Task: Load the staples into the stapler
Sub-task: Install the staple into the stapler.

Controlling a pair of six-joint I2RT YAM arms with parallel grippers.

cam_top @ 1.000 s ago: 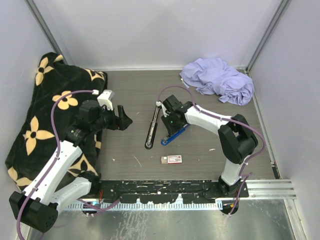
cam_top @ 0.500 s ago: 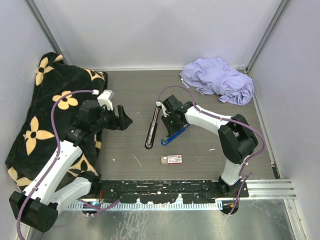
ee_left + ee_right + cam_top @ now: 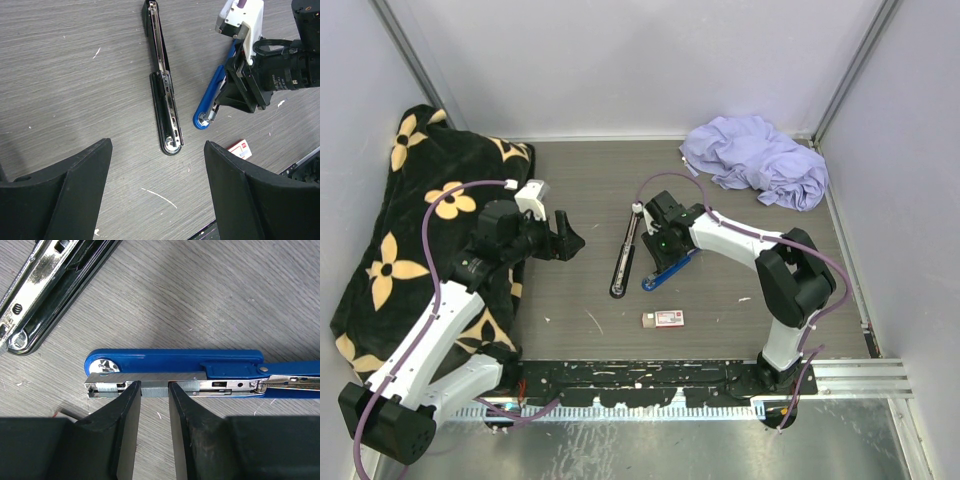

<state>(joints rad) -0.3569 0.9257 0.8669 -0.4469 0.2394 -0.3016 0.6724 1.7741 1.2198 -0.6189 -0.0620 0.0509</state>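
Observation:
The staples box (image 3: pixel 663 319), white with a red label, lies on the table near the front; it also shows in the left wrist view (image 3: pixel 240 149). A blue stapler (image 3: pixel 670 267) lies open, its metal channel (image 3: pixel 220 386) facing up. My right gripper (image 3: pixel 155 390) is down at that channel near the stapler's front end, its fingers slightly open at a short grey metal strip (image 3: pixel 155 390) that sits at the channel. A black stapler (image 3: pixel 623 258) lies opened flat to the left. My left gripper (image 3: pixel 566 238) is open and empty, above the table left of the black stapler (image 3: pixel 165 100).
A crumpled purple cloth (image 3: pixel 756 160) lies at the back right. A black blanket with yellow flowers (image 3: pixel 410 220) covers the left side under my left arm. Grey walls close in the table on three sides.

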